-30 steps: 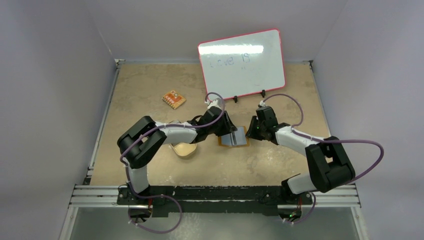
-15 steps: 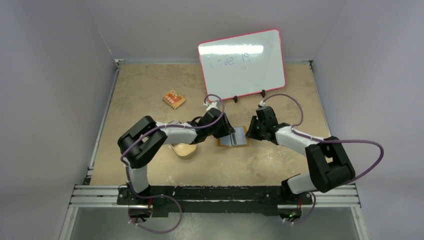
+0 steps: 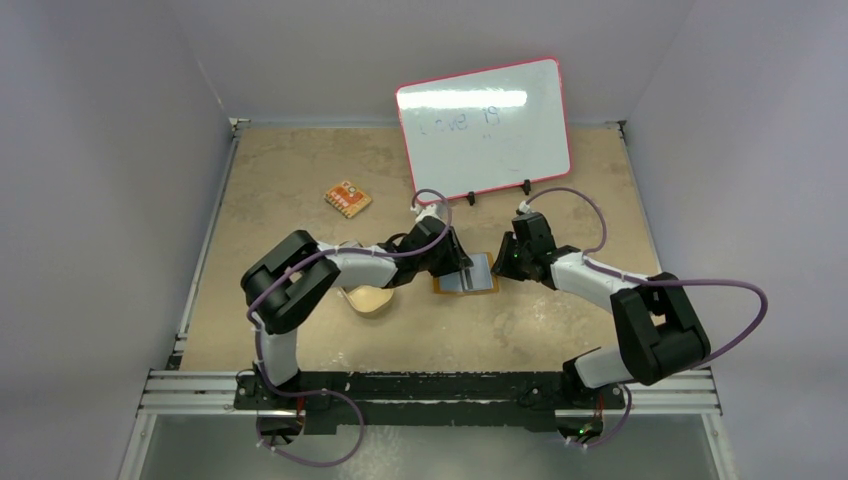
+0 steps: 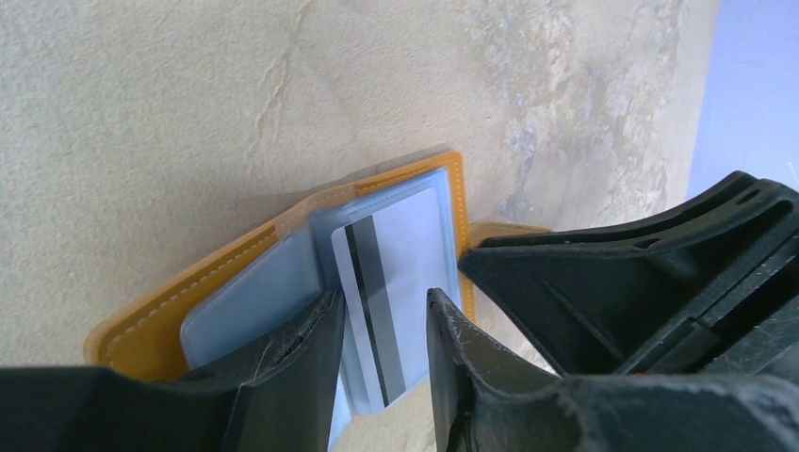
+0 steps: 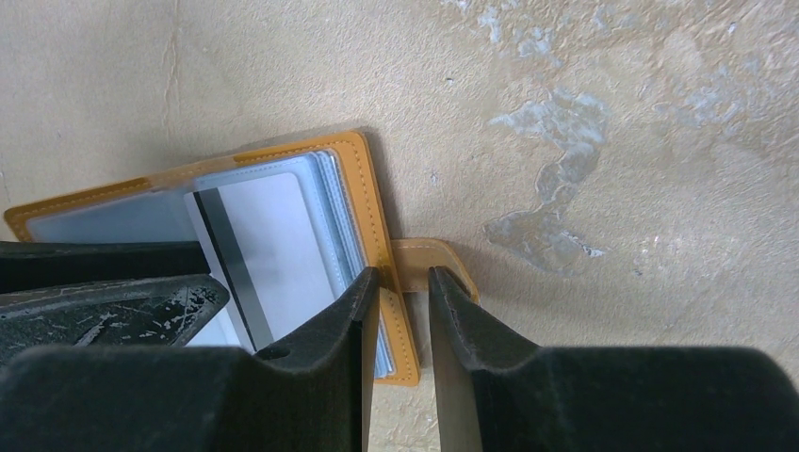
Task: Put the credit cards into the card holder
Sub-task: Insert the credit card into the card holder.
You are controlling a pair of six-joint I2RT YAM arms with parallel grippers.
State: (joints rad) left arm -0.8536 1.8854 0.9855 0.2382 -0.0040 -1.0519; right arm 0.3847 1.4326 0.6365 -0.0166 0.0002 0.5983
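Left wrist view: left gripper (image 4: 382,299), fingers part open, tips at one long edge and over the face of one striped credit card (image 4: 391,240), over the open card holder (image 4: 236,256), pale sleeves up, flat on the surface (image 4: 188,113). Opposite, right gripper (image 5: 400,275): narrow gap, tips at the holder's edge and snap tab (image 5: 448,256); grip undetermined. Beyond: orange patterned piece (image 3: 347,200), whiteboard (image 3: 485,125).

table (image 3: 300,190) | card holder (image 3: 480,277) | tan dish (image 3: 368,299) | patterned piece (image 3: 347,200) | whiteboard (image 3: 485,125)

Robotics lab bench, two arms (image 3: 350,268) bolted to aluminium rail (image 3: 450,396), plain grey enclosure walls (image 3: 100,150), propped whiteboard (image 3: 485,125)
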